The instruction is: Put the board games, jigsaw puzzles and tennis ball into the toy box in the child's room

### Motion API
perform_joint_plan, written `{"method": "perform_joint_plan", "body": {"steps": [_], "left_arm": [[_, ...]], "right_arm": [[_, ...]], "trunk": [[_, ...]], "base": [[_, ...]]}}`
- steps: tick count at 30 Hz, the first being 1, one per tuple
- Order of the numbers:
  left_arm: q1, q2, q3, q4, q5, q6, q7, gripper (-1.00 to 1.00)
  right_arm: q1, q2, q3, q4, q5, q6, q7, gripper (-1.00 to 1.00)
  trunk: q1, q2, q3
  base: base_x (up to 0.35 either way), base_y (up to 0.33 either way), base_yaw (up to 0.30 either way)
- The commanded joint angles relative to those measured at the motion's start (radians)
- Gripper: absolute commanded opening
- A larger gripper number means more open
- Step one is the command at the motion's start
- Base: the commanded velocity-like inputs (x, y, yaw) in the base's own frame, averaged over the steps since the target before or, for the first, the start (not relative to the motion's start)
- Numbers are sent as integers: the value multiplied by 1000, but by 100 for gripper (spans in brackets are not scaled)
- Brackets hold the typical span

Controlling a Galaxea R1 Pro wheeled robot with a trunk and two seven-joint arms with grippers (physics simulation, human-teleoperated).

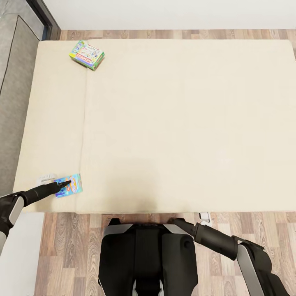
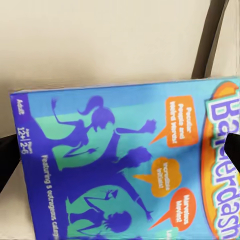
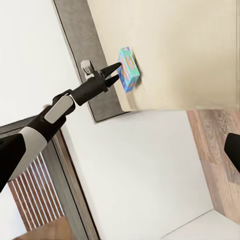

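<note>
**Left tool at the blue game on the bed corner**

The flat blue cartoon-covered board game box (image 1: pixel 68 185) lies near the front left corner of the wide beige-mattressed bed (image 1: pixel 185 123). The left tool (image 1: pixel 65 184) reaches over it, fingers apart, not clamped on it. A green-white board game box (image 1: pixel 86 54) lies well apart, near the far left corner. Whether the right tool (image 1: pixel 176 222), low beside the robot's trunk, is apart or together cannot be told.
</note>
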Motion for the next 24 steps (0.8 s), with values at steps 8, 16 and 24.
{"method": "perform_joint_plan", "body": {"steps": [8, 16, 24], "left_arm": [[0, -1, -2, 0, 5, 9, -3, 100], [0, -1, -3, 0, 5, 10, -3, 100], [0, -1, -3, 0, 5, 10, -3, 100]], "right_arm": [[0, 0, 0, 0, -1, 5, 2, 100], [0, 0, 0, 0, -1, 4, 2, 100], [0, 0, 0, 0, 0, 4, 1, 100]], "trunk": [[0, -2, -1], [0, -2, -1], [0, -2, -1]], "base": [[-30, -43, 0], [-2, -172, 0], [0, -29, 0]]}}
